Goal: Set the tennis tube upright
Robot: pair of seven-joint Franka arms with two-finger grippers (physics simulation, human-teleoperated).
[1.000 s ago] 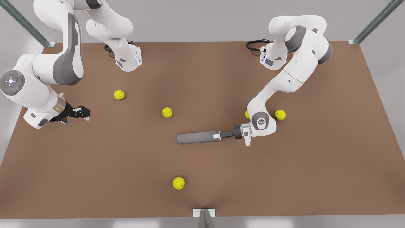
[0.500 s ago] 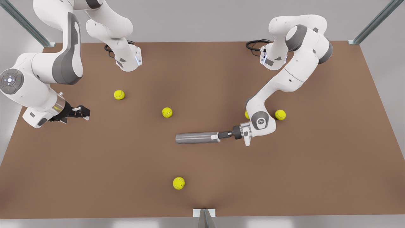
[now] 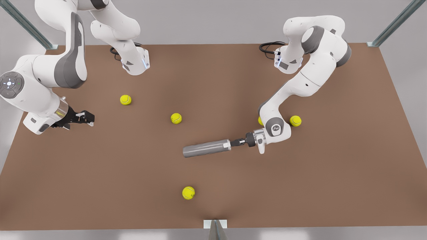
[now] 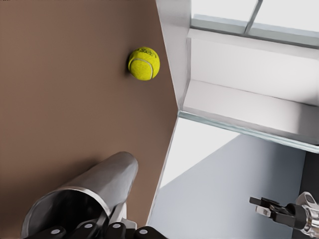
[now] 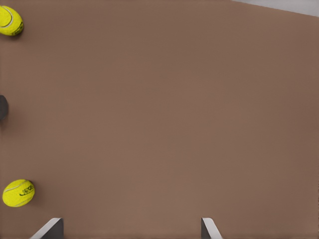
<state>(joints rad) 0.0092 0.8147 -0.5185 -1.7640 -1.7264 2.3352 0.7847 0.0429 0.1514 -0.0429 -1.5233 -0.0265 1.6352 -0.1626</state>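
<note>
The tennis tube (image 3: 203,149) is a dark grey cylinder lying near the table's middle, its silvery rim pointing to the front view's right. My left gripper (image 3: 230,144) is shut on that rim, reaching in level from the front view's right. In the left wrist view the tube (image 4: 94,186) runs away from the fingers (image 4: 115,230), its open mouth close to the camera. My right gripper (image 3: 89,119) waits open over the table at the front view's left, nothing between its fingertips (image 5: 50,226).
Several yellow tennis balls lie on the brown table (image 3: 333,173): one (image 3: 125,99) near the right gripper, one (image 3: 176,118) behind the tube, one (image 3: 295,120) beside the left arm's elbow, one (image 3: 188,192) toward the front edge.
The left gripper has barely moved the tube's rim end. The tube now slants, its free end nearer the front edge. The right arm has barely shifted.
</note>
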